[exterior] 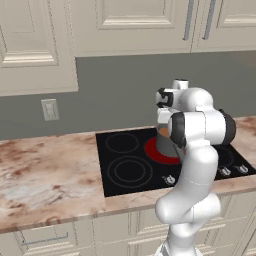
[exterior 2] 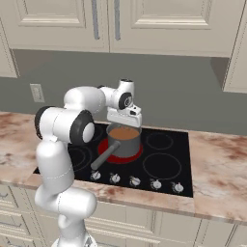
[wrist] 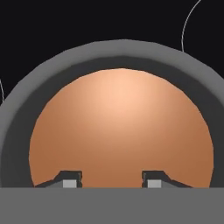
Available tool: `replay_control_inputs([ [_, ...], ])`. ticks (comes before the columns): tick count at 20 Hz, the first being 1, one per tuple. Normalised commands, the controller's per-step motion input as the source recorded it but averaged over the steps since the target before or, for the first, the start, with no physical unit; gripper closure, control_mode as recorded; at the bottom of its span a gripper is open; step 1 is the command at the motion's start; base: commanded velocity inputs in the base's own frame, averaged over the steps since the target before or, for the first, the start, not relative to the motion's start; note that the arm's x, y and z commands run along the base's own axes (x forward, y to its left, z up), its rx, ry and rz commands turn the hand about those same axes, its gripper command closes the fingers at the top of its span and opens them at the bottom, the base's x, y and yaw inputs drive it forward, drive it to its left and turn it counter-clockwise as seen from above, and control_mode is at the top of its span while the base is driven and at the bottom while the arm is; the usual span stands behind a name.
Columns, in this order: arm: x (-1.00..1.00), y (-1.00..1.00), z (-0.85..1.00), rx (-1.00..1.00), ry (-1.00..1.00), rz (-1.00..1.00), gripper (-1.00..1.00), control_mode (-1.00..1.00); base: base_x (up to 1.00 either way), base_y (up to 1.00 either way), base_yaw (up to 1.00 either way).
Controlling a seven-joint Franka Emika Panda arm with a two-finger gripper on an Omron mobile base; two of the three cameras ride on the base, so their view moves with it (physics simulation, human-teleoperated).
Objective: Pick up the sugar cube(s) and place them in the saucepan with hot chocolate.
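The grey saucepan [exterior 2: 126, 145] stands on the glowing red burner [exterior 2: 107, 144], its long handle [exterior 2: 102, 157] pointing toward the front left. Light-brown hot chocolate [wrist: 120, 127] fills it, smooth and unbroken. My gripper [wrist: 108, 179] hangs straight above the liquid, inside the ring of the rim [wrist: 118, 48]. Its two fingertips [wrist: 69, 180] stand apart with nothing between them. In the left base view my own arm covers most of the saucepan [exterior: 165, 145]. The sugar cube is out of view.
A black cooktop [exterior 2: 164, 166] with several burner rings sits in a marble counter [exterior: 45, 175]. A row of knobs [exterior 2: 135, 181] runs along its front edge. Wall cabinets [exterior 2: 159, 21] hang above, and an outlet [exterior: 49, 109] is on the grey backsplash.
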Motion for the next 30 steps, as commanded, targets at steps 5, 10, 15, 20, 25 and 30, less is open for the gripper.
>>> replay_control_inputs([
  [5, 0.00, 0.00, 0.02, 0.00, 0.00, 0.00, -1.00, -1.00, 0.00, 0.00, 0.00],
  [10, -0.37, 0.00, 0.43, 0.00, -0.04, 0.00, -1.00, -1.00, 0.00, 0.00, 0.00],
  [15, -0.49, 0.00, 0.64, 0.00, -0.15, 0.00, -1.00, -1.00, 0.00, 0.00, 0.00],
  [20, -0.49, 0.01, 0.60, 0.00, -0.20, 0.00, -1.00, -1.00, 0.00, 0.00, 0.00],
  [25, -0.31, 0.01, 0.10, 0.01, -0.08, 0.00, -1.00, -1.00, 0.00, 0.00, 0.00],
  [30, -0.20, -0.20, 0.05, 0.07, -0.17, 0.00, -1.00, -1.00, 0.00, 0.00, 0.00],
])
